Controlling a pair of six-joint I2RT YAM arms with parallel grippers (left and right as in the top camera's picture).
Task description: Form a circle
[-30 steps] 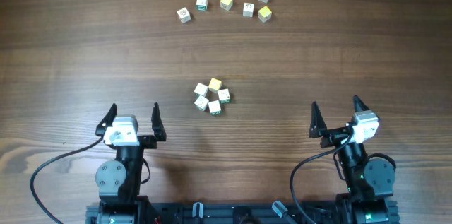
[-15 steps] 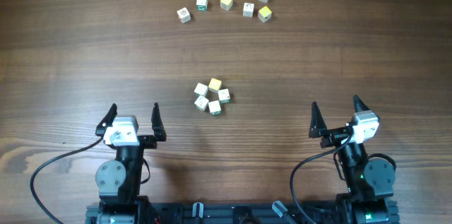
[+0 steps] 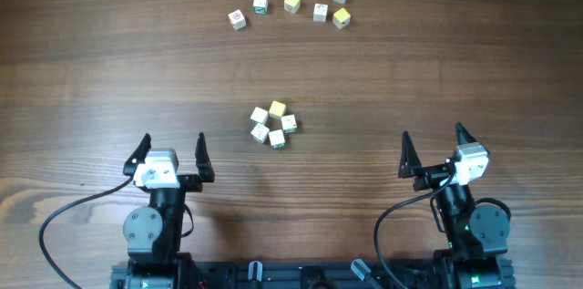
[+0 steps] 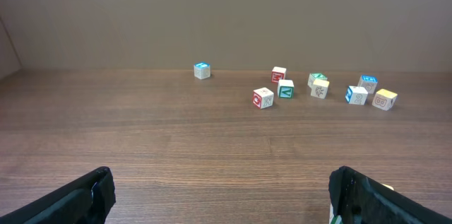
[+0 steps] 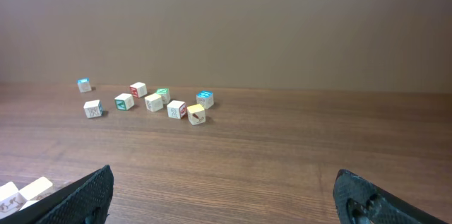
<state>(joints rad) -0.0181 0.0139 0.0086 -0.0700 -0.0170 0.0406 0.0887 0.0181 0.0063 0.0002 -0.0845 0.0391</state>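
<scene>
both jaws stand wide apart and hold nothing: the left gripper (image 3: 173, 146) and right gripper (image 3: 432, 141) hang raised at the near edge of the table (image 3: 91, 79). between them and a little ahead lies the circle (image 3: 274, 124), five cubes closed into a tight ring, so the task looks done. well beyond it the loose cubes (image 3: 291, 2) lie scattered; nothing seems left to do

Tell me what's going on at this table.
Nothing is being handled right now. The left gripper and right gripper both sit open near the front edge of the table, touching nothing. Between and just beyond them lies a tight ring of five small cubes, so the circle looks formed. A loose scatter of cubes lies at the far side.
</scene>
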